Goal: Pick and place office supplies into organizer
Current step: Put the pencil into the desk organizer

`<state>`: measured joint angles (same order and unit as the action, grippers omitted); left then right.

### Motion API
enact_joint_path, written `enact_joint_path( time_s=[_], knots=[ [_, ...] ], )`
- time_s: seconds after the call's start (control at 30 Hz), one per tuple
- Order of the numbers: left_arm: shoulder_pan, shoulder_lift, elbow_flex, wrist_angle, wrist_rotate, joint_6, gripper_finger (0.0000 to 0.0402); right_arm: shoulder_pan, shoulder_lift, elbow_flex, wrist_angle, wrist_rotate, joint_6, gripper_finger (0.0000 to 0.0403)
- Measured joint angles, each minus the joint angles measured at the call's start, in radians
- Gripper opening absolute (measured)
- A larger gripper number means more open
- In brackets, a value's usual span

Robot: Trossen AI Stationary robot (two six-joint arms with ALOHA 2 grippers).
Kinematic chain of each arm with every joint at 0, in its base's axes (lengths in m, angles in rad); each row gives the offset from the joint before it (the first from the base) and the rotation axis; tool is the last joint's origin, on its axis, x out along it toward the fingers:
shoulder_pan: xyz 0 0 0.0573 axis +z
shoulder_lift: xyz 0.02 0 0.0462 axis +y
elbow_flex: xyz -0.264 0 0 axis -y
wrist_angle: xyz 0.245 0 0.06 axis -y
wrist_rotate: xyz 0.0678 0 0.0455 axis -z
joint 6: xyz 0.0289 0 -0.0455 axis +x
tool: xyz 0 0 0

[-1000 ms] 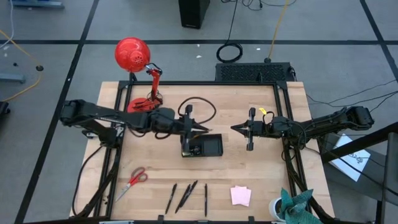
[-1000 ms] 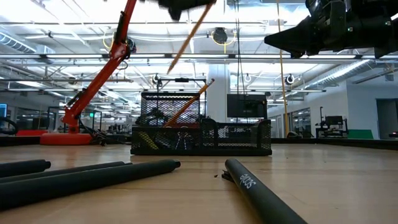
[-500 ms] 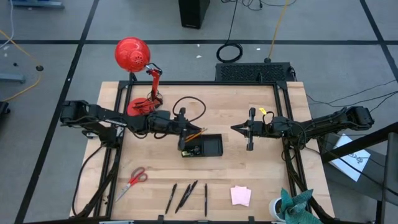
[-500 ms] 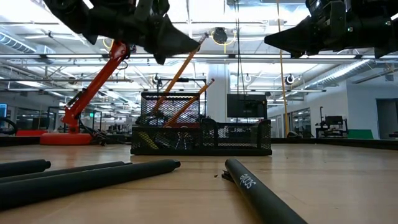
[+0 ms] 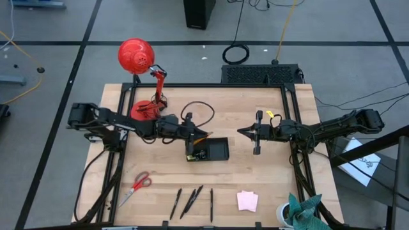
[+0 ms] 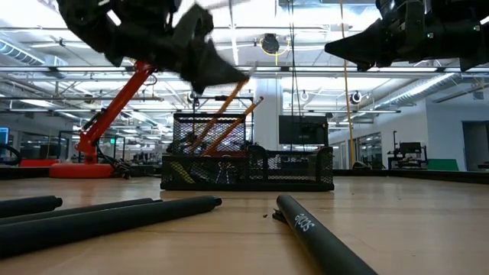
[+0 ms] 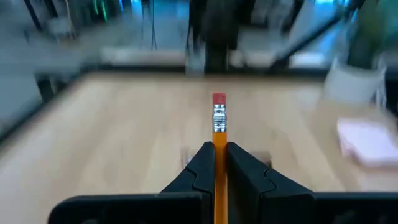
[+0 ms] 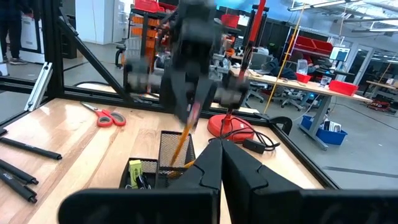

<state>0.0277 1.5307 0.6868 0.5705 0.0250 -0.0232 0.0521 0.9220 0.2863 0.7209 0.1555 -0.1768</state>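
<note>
Leaning over the organizer (image 5: 208, 151), an orange pencil (image 7: 218, 134) sits pinched near the eraser between the left gripper (image 7: 217, 163) fingers, eraser end forward, tip angled toward the tall mesh cup at the organizer's left end, where another pencil (image 6: 233, 125) already stands. Light, stiff, smooth-sided; likely to pivot in a narrow grip, so a mid-shaft hold suits. Right gripper (image 5: 241, 132) hangs just beside the organizer, fingers together, empty. Pens (image 5: 192, 201), scissors (image 5: 137, 185), sticky-note pad (image 5: 247, 200) lie near the table's front edge.

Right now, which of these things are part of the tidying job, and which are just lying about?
Job: pencil in left gripper; organizer; scissors; pens; sticky notes.

Lying about: red lamp; cable; right gripper, waiting shut.
</note>
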Motion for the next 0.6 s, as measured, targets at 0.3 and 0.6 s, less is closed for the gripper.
enact_joint_path(
  time_s=[0.3,0.6],
  knots=[
    [-0.006,0.162,0.007,0.092,-0.002,-0.04,0.0031,0.0,0.0,0.0,-0.001,0.0,0.008,0.0],
    [-0.006,0.18,0.008,0.099,-0.002,-0.035,0.0031,0.0,0.0,0.0,-0.008,0.0,0.007,0.0]
  ],
)
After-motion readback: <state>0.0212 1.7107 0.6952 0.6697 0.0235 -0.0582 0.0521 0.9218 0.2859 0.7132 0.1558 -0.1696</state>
